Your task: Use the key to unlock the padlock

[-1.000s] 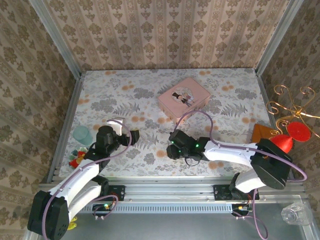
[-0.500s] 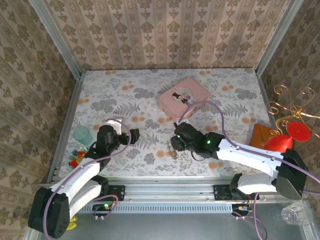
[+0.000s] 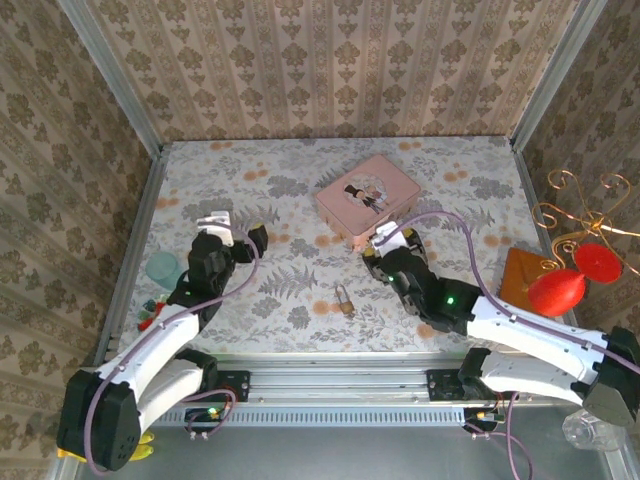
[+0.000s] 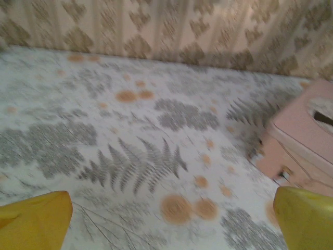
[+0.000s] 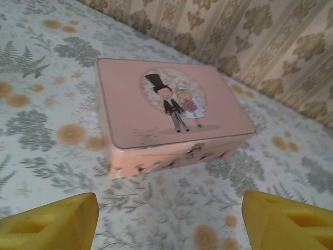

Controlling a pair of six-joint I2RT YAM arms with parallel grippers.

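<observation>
**Padlock lies free on the desk, unlocking done as far as we can see**

We judge the task to be at its end. The padlock (image 3: 343, 298) lies flat on the patterned desk (image 3: 450, 170), towards the near edge and roughly midway between the two arms. Nothing touches it.

The left gripper (image 3: 238, 228) hangs over the left half of the desk, well apart from the padlock. In its wrist view its yellow fingers (image 4: 34, 221) sit at the two bottom corners with only bare desk between them, so we read it as spread wide and carrying nothing. The right gripper (image 3: 385, 243) is farther from us than the padlock and points at the pink tin (image 5: 171, 112). Its fingers (image 5: 49, 221) are likewise wide apart, with nothing held.

The key we cannot pick out: it is too small to separate from the padlock or the floral pattern. By our reckoning nothing is left to do but draw the arms back.

The padlock itself shows as a tiny brass-coloured body with a thin pale shackle loop at its far end. The shackle stands out long from the body, so we read it as sprung.
</observation>
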